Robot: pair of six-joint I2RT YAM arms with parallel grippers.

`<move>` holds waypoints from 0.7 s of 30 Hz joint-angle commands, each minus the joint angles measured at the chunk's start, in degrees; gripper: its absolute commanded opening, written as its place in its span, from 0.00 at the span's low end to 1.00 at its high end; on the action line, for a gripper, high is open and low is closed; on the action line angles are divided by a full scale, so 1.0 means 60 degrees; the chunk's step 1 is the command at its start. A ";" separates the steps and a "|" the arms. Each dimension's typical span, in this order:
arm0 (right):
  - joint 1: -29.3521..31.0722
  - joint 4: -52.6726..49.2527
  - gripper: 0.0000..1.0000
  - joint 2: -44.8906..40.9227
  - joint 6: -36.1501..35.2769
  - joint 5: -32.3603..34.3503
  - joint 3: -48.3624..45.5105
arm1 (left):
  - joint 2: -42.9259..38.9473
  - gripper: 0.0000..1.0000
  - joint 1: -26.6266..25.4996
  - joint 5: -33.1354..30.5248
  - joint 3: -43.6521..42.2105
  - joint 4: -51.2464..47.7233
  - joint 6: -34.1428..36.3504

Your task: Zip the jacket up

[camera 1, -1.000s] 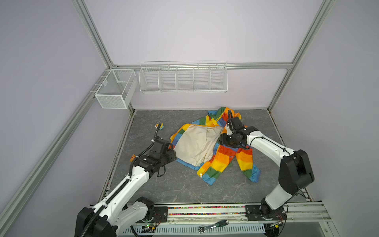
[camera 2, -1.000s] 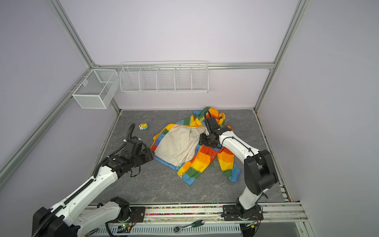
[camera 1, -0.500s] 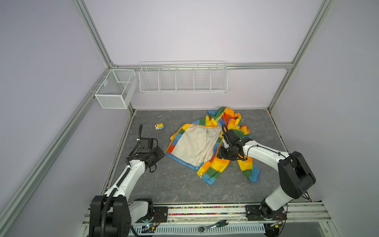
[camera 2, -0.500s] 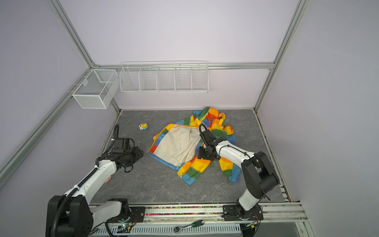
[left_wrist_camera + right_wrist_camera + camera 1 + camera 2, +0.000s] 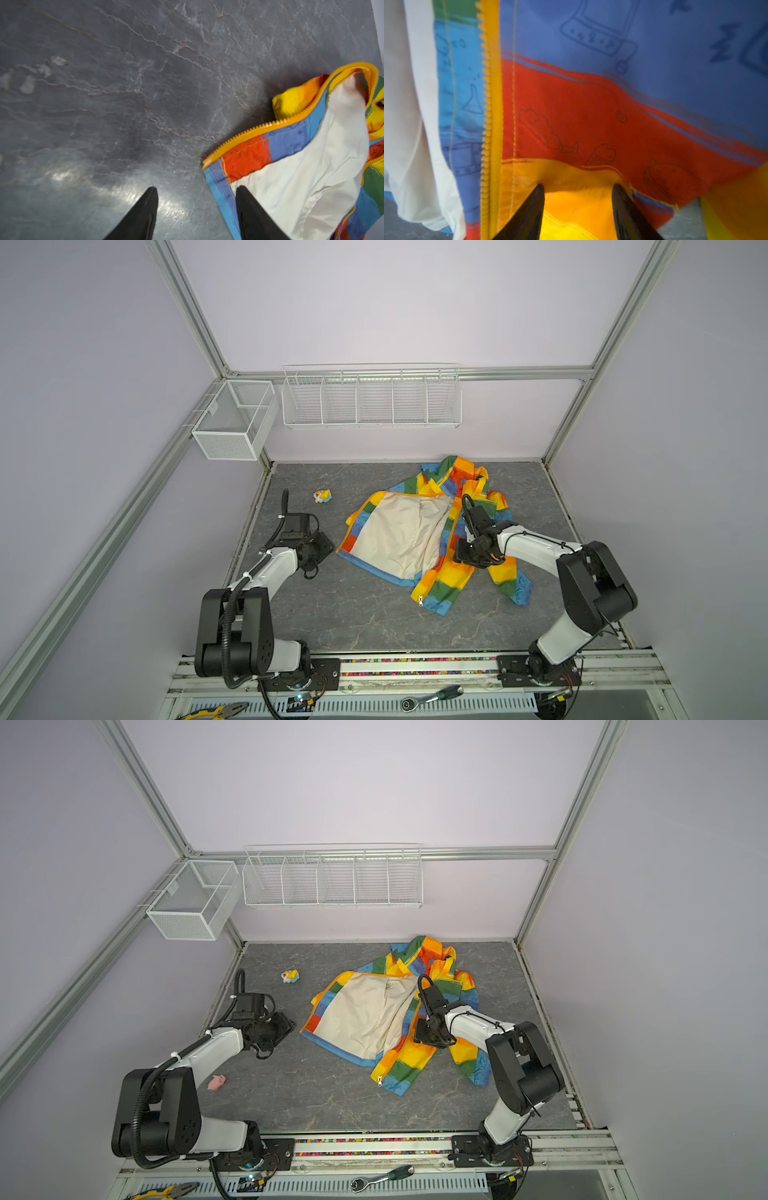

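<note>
The jacket (image 5: 399, 539) lies unzipped. My left gripper (image 5: 195, 190) and right gripper (image 5: 578, 187) both gape, holding nothing. Next I must join the zipper (image 5: 490, 104) ends.

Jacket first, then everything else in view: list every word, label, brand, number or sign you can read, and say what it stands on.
No word, brand or number is readable in any view.
Jacket: outline doodles only (computer, flask, clouds, ice-cream cone), no lettering; some scribbles blurred.
Small mark on its cream lining, in both top views: too small to read.
</note>
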 commanded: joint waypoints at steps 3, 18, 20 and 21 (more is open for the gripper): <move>-0.0369 -0.0511 0.56 -0.0175 -0.0353 0.0183 -0.0113 | 0.0513 0.61 0.0012 0.1546 0.0322 0.1671 0.0601; -0.0330 -0.1034 0.63 -0.0795 -0.0683 -0.0973 0.0729 | 0.2417 0.60 -0.0469 0.3046 -0.0049 0.4466 0.1334; -0.0343 -0.1139 0.63 -0.0858 -0.0721 -0.1003 0.0764 | 0.2682 0.59 -0.0483 0.3154 -0.0037 0.4717 0.1301; -0.0346 -0.1202 0.63 -0.0909 -0.0738 -0.1014 0.0783 | 0.2818 0.59 -0.0484 0.3172 0.0015 0.4795 0.1241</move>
